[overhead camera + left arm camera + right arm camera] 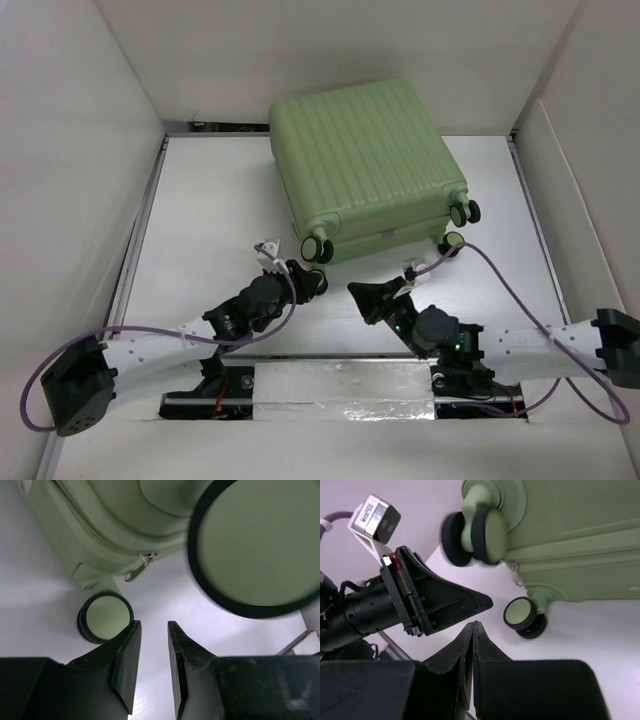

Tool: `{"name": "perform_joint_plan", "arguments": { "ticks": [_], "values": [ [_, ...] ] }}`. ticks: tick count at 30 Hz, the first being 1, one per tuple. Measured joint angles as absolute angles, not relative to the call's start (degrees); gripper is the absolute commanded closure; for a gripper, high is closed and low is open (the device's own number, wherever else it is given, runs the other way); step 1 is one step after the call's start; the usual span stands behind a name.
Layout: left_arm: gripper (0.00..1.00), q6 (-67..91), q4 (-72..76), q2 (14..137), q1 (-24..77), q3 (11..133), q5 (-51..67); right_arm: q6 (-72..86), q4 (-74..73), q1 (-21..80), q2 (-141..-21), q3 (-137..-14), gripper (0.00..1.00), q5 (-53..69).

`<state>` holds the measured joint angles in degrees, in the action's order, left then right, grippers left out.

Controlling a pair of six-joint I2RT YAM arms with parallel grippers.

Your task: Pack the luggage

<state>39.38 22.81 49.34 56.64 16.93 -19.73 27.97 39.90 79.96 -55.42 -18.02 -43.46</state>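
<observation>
The luggage (365,165) is a pale green ribbed hard-shell suitcase. It lies closed at the back middle of the table, black caster wheels toward me. My left gripper (318,282) is just below its near left wheel (316,247). In the left wrist view the fingers (154,624) stand a little apart with nothing between them, a wheel (105,616) to their left and the zipper pull (142,562) ahead. My right gripper (355,291) is beside the left one. In the right wrist view (474,624) it is shut and empty, short of the wheels (522,615). The lining is hidden.
White walls enclose the table (210,220) on the left, back and right. A foil-covered strip (340,385) lies between the arm bases. The left gripper's body (435,600) shows close to the right fingertips. Purple cables (510,280) loop off both arms.
</observation>
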Motion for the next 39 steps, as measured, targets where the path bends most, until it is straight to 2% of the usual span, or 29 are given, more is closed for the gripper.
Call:
{"name": "perform_joint_plan", "arguments": {
  "ticks": [3,11,22,32,35,39],
  "values": [
    [0.73,38.79,28.36,53.56,56.64,16.93,-20.62,27.42,32.36,78.96,-49.91,-19.29,0.83,-43.94],
    [0.73,37.36,36.97,65.30,56.64,18.06,-25.78,25.76,24.10,76.82,-44.51,-20.29,0.82,-43.05],
    [0.74,36.86,45.41,69.04,56.64,18.61,-31.42,25.15,22.63,75.59,-45.98,-20.32,0.77,-40.38],
    [0.80,35.94,54.57,74.83,58.24,18.24,-36.51,25.02,22.74,75.00,-47.40,-20.58,0.77,-38.48],
    [0.84,35.79,56.62,76.38,58.72,18.24,-37.78,25.02,22.79,74.89,-47.40,-20.60,0.69,-38.09],
    [0.92,35.77,57.76,77.56,58.85,18.24,-38.61,24.43,22.70,73.80,-47.94,-21.45,0.51,-37.43]
  ]
}}
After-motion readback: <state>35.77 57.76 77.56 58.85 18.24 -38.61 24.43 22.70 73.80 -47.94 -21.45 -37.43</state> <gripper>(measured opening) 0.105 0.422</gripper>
